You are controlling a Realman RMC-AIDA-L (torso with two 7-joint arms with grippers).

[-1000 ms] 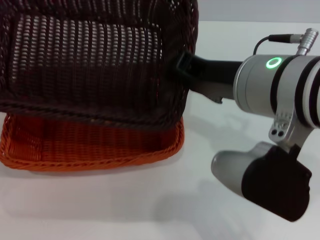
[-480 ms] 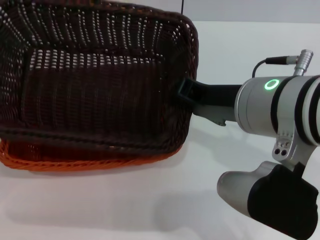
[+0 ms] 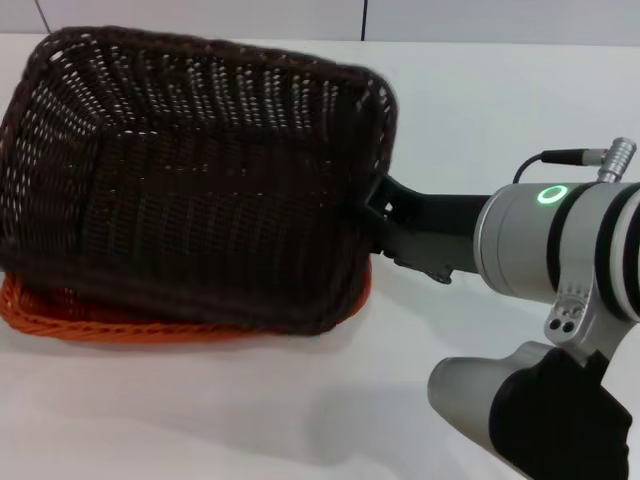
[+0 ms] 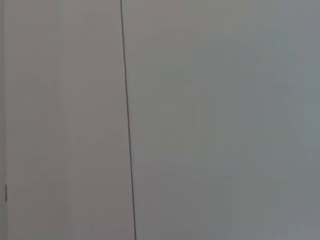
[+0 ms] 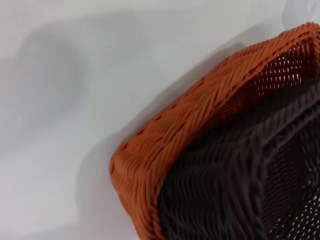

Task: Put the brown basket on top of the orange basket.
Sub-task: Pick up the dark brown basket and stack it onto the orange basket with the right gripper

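Observation:
The brown basket lies tilted over the orange basket, covering most of it. Only the orange rim shows along the near edge and at the right corner. My right gripper is shut on the brown basket's right rim, reaching in from the right. In the right wrist view the orange basket's corner sits on the white table, with the brown basket's weave nested inside it. My left gripper is out of view; the left wrist view shows only a blank wall.
The baskets rest on a white table. My right arm's silver forearm and its dark lower housing fill the right side of the head view.
The brown basket has come down into the orange basket, hiding most of the orange interior. My right gripper moved lower with it, still on the rim.

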